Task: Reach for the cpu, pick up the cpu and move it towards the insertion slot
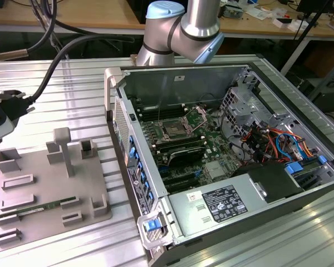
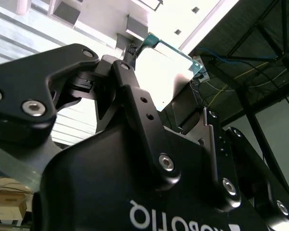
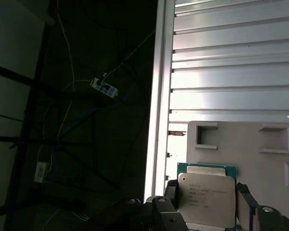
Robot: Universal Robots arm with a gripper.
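The cpu [image 3: 205, 198] is a flat square chip with a silvery top and a green rim, sitting between my gripper's [image 3: 207, 204] two dark fingers [image 3: 244, 203], which are shut on its opposite edges. In the second wrist view the cpu [image 2: 166, 67] shows bright with a green edge, pinched at the gripper [image 2: 164, 60] tips. In the exterior view the gripper [image 1: 3, 114] hangs at the far left, by the table's edge and beside the grey fixture plate [image 1: 44, 192]. The insertion slot [image 1: 172, 131], a metal-framed socket with wire levers, lies open on the board inside the computer case, well off to the exterior view's right.
The open computer case [image 1: 114, 105] has tall side walls, cables, a drive cage and a power supply [image 1: 222, 203]. The fixture plate carries upright blocks [image 1: 64, 147] and a green memory stick [image 1: 39, 209]. A thick black cable [image 1: 55, 61] loops above the ribbed metal table [image 1: 72, 100].
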